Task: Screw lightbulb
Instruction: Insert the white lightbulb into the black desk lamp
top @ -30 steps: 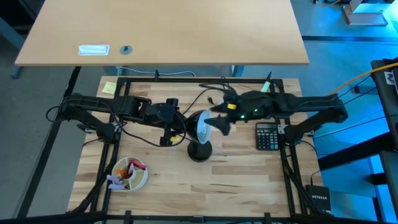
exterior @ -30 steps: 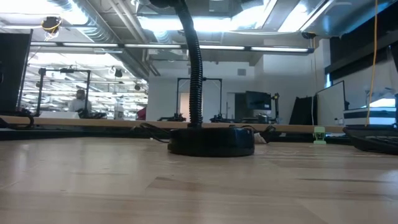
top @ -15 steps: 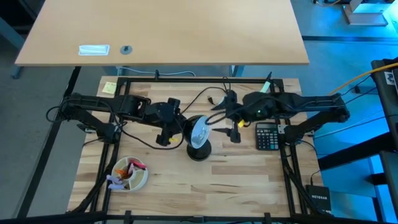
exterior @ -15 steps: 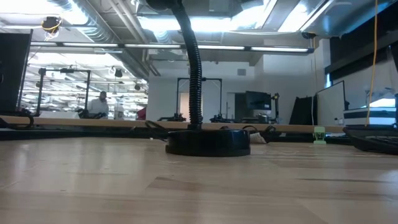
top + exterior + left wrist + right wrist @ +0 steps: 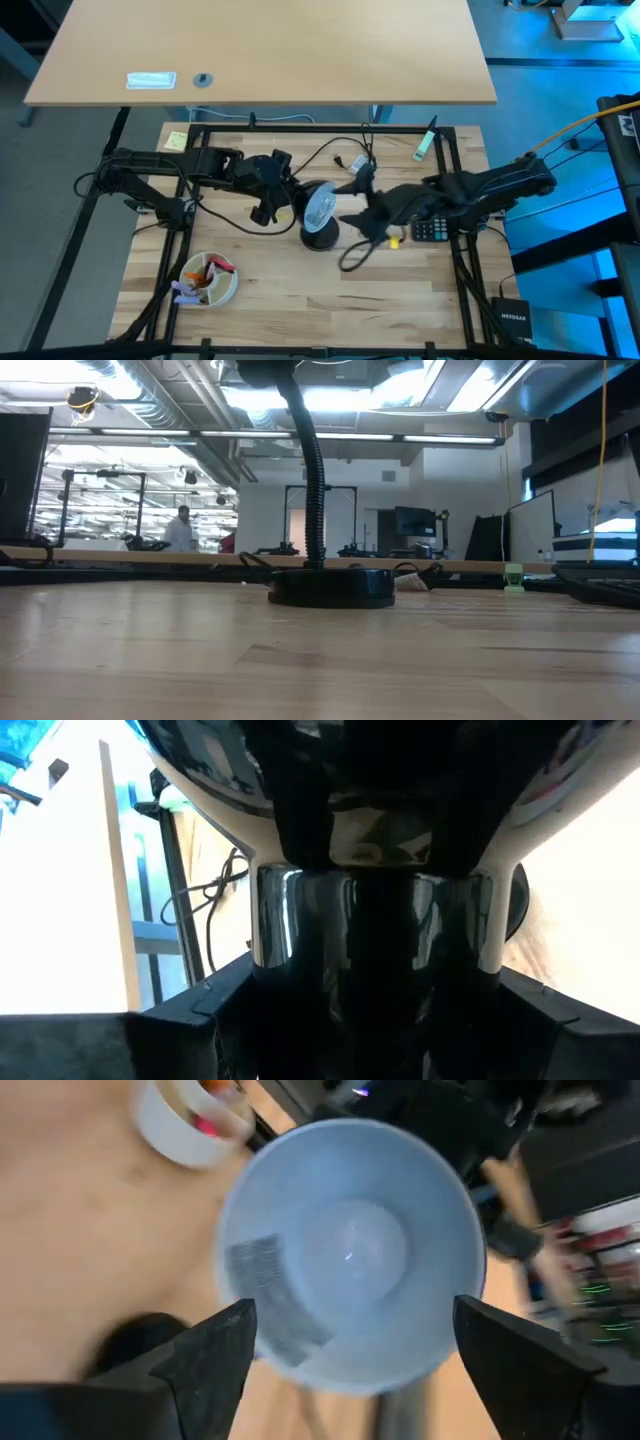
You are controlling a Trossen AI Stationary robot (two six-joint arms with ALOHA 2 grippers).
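lightbulb: lightbulb [image 5: 352,1252] sits deep in lamp shade [image 5: 350,1255], looks seated in socket.
left gripper: left gripper [image 5: 268,203] clamped on back of lamp head, steadying it.
right gripper: right gripper [image 5: 362,224] beside shade mouth, fingers [image 5: 215,1350] spread wide, holding nothing.
step: judged between twists or just let go.
next: either re-grip bulb squarely without tipping lamp, or withdraw if tight.

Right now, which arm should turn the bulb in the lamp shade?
Right, probably. The right gripper is open and faces straight into the lamp shade, with the lightbulb centred between its fingers. The left gripper sits behind the shade, clamped on its neck, so it is better kept bracing.
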